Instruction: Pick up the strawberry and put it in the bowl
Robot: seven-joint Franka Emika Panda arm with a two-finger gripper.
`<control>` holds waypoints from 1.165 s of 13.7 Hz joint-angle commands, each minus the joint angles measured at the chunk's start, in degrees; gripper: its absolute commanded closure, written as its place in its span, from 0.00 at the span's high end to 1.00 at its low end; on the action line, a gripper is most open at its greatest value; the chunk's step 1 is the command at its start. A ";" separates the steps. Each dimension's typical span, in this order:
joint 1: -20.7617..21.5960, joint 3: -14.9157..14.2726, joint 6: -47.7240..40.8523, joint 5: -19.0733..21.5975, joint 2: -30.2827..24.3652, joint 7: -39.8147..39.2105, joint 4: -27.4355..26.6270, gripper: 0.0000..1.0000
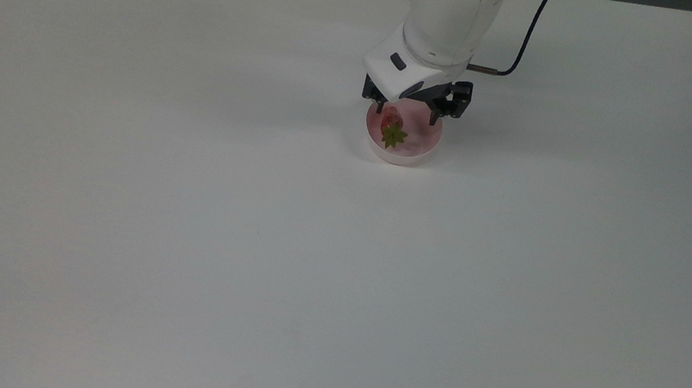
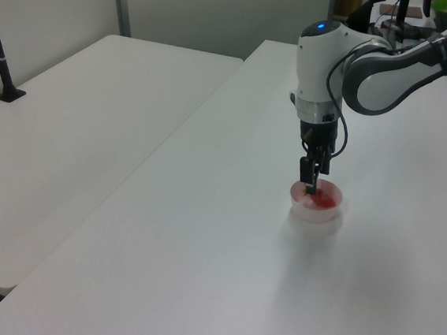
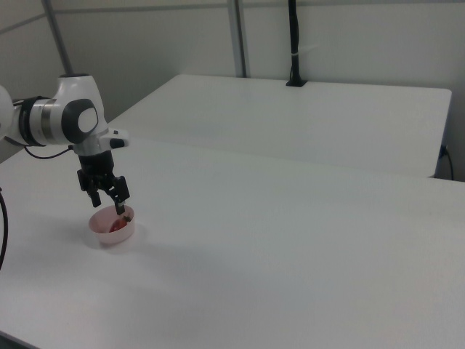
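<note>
In the top view I see my gripper (image 1: pixel 409 108) spread wide above the bowl (image 1: pixel 424 145), holding nothing. The strawberry (image 1: pixel 392 124) lies inside the bowl, toward the top view's left, apart from the fingers. To finish well, I judge I should lift straight up, keeping both fingers off the rim. Its long axis runs roughly up and down the frame, leafy cap toward the bottom edge.

In the left view the strawberry (image 2: pixel 325 201) is a red patch in the bowl (image 2: pixel 314 214) below the gripper (image 2: pixel 311 188).

In the right view the gripper (image 3: pixel 107 199) hangs open over the bowl (image 3: pixel 112 231), the strawberry (image 3: pixel 117 224) inside.
</note>
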 commanded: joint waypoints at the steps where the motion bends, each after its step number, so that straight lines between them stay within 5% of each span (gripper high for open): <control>1: 0.15 -0.21 -0.10 -1.00 -0.90 1.47 0.61 1.00; 11: -7.58 -1.09 -14.06 -1.00 -17.33 1.47 4.56 1.00; 16: -7.32 -6.71 -19.96 -0.56 -23.58 0.77 4.56 1.00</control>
